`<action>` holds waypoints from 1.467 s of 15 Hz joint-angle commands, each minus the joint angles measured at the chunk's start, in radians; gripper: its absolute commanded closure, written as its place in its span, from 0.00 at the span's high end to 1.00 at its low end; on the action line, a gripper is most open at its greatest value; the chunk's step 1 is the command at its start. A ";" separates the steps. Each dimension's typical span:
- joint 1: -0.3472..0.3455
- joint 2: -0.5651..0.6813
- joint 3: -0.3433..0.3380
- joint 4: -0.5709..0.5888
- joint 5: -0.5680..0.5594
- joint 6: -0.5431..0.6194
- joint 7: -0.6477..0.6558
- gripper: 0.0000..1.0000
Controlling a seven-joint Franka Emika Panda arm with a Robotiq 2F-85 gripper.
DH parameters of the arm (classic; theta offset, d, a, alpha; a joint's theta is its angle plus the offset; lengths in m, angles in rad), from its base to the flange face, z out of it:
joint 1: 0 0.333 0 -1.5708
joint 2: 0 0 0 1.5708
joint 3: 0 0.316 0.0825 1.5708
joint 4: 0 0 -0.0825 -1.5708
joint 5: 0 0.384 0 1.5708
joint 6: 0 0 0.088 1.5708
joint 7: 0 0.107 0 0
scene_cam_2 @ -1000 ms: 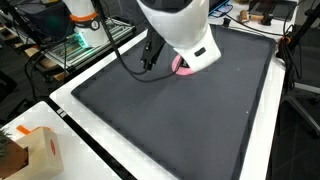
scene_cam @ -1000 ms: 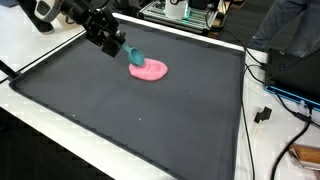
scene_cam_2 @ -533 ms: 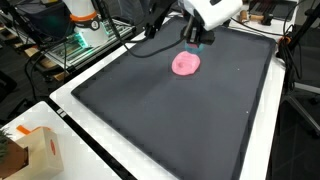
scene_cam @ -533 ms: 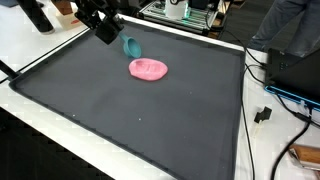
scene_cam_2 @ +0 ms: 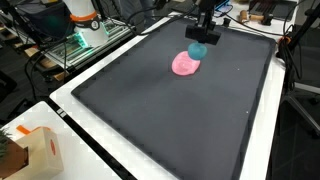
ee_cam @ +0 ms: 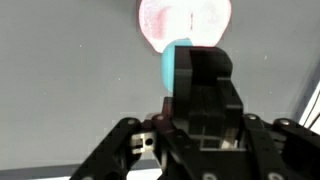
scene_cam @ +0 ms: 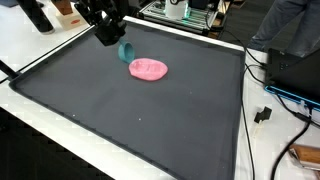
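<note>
Teal piece [scene_cam: 126, 50] pinched in tool [scene_cam: 118, 42], fingers closed on its upper end. Held over far side of black mat [scene_cam: 150, 120], just beside pink flat blob [scene_cam: 148, 69]; touching or apart, cannot tell. Seen overlapping pink flat blob's near edge in wrist view. Mat laid on white counter [scene_cam: 25, 45]. Cardboard box [scene_cam_2: 30, 150] well apart.

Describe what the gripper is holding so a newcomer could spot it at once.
Start at the big dark mat; toward one end lies a flat pink piece. Right beside it, the gripper is shut on a small teal object. It is the only teal thing in view, smaller than the pink piece and the only one held.
</note>
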 commanded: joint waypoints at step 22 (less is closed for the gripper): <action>0.055 -0.014 0.018 -0.044 -0.232 -0.005 0.231 0.25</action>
